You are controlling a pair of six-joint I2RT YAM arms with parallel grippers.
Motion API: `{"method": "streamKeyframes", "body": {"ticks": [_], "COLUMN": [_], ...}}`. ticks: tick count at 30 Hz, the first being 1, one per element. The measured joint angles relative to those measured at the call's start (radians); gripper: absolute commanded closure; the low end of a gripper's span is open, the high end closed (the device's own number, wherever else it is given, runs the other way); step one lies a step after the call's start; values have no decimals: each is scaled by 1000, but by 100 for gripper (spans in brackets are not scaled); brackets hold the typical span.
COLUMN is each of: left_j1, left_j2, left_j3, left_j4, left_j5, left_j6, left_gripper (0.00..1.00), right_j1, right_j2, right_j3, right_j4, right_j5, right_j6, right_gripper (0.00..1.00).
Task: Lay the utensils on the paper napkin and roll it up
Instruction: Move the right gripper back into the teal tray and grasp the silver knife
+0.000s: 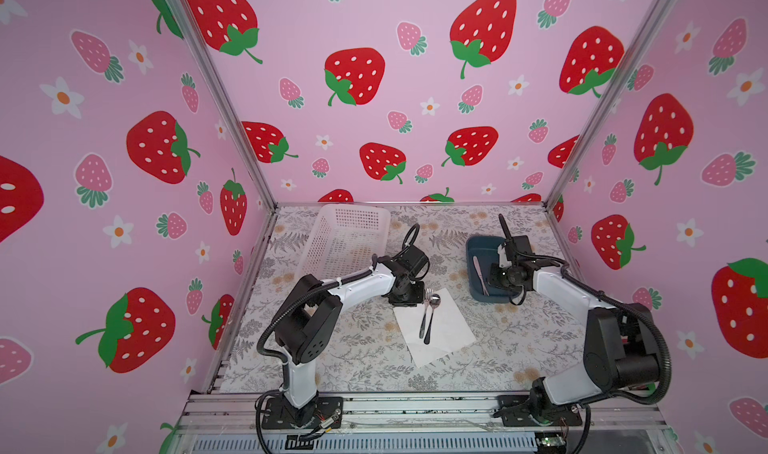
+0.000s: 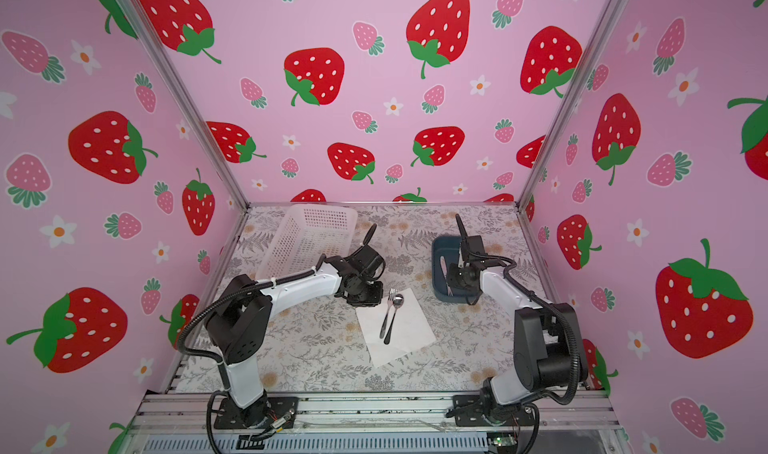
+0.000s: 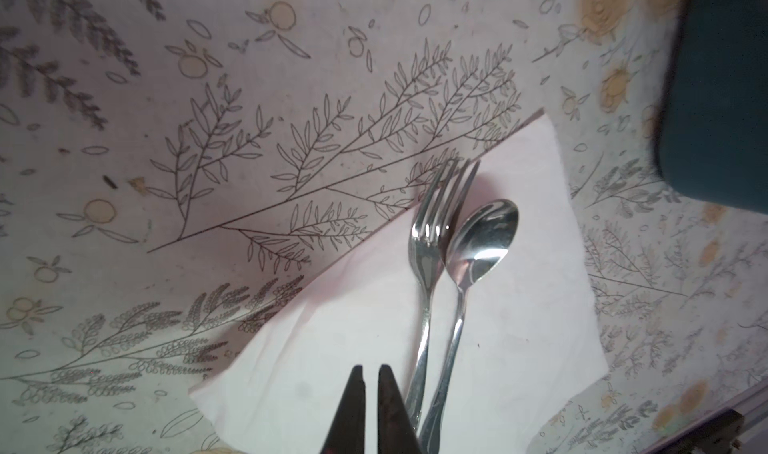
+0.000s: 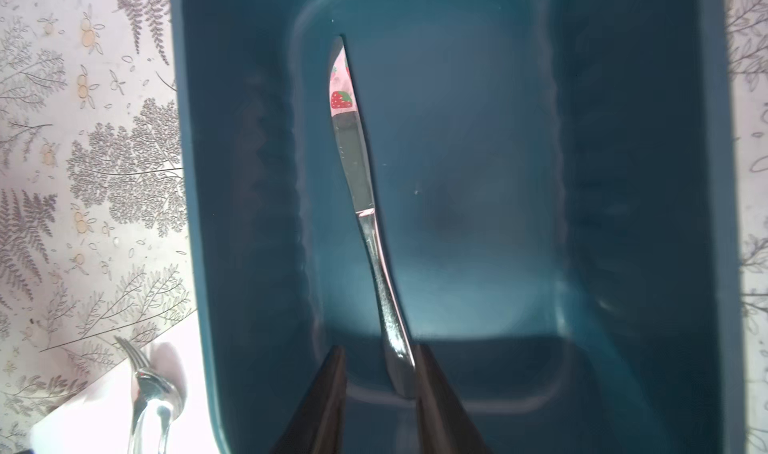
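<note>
On the worktop (image 1: 357,360): napkin (image 1: 451,327) flat, fork (image 3: 428,240) and spoon (image 3: 482,240) touching side by side upon it; left jaws nearly pressed together above, gripping nothing. Right jaws spread astride knife (image 4: 357,173) handle in blue tub (image 4: 623,223); advised: centre handle before closing, lift level.

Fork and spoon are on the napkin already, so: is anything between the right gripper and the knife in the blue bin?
Nothing visible. In the right wrist view the handle of the knife lies between the fingers of the right gripper, and nothing else shows in the blue bin.
</note>
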Motion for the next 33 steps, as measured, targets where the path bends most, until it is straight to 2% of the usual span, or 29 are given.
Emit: {"method": "streamKeyframes", "body": {"ticks": [5,7,12,25,31,33], "left_j1": [0,0,3,-14,-35,-43], "left_j2": [62,80,78,-58,-103,-127], "left_j3": [11,12,7,-183,-210,-210], "left_j4": [-23,-26,-26,34,19,16], "left_j5": [-1,5,3,-44,-85,-93], "left_j6": [2,1,-13,-167,-216,-220], "left_gripper": [93,99,100,100,96,88], "right_j1": [-8,-11,-14,6,35,46], "right_j2": [29,43,101,287,355,367], "right_j3": [15,23,82,221,271,291], "right_j4": [-2,0,-21,-110,-148,-157], "right_j5": [-8,-15,-42,-8,52,69], "right_j6": [-35,-55,-122,-205,-223,-228], "right_gripper": [65,62,58,56,61,62]}}
